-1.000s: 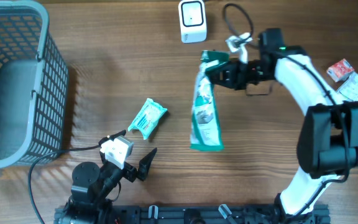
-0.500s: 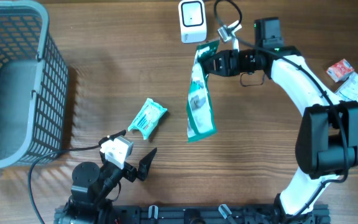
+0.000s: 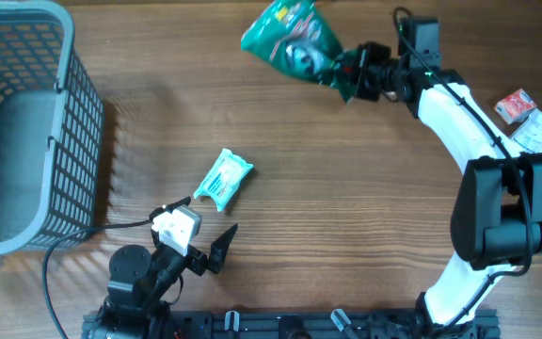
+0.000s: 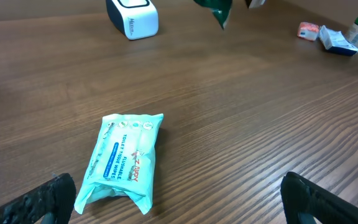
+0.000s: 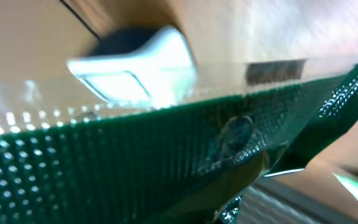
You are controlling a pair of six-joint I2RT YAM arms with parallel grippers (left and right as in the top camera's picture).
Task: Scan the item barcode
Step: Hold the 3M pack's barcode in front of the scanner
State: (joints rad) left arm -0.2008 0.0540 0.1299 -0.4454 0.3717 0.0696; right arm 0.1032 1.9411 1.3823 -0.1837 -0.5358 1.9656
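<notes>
Green and glossy, the flat foil pouch (image 3: pixel 288 36) sits at the top centre of the overhead frame, tilted so its printed face looks up. The right gripper (image 3: pixel 348 75) has its jaws clamped on the pouch's right-hand edge. In the right wrist view the dotted green foil (image 5: pixel 166 143) fills most of the frame, with the small white box-shaped barcode scanner (image 5: pixel 132 62) blurred just behind it in the upper left. The left wrist view shows that scanner (image 4: pixel 132 15) standing on the brown wooden table (image 4: pixel 241 112) at the top left, and a green corner of the pouch (image 4: pixel 219 9) hanging close by at the top edge.

A pale turquoise soft pack of wipes (image 3: pixel 222 179) lies flat left of centre. Below it the left gripper (image 3: pixel 199 247) rests at the lower left with its jaws spread wide and nothing between them. A grey plastic mesh basket (image 3: pixel 78 113) occupies the upper left corner. A few small packets (image 3: pixel 525 118) lie at the right edge.
</notes>
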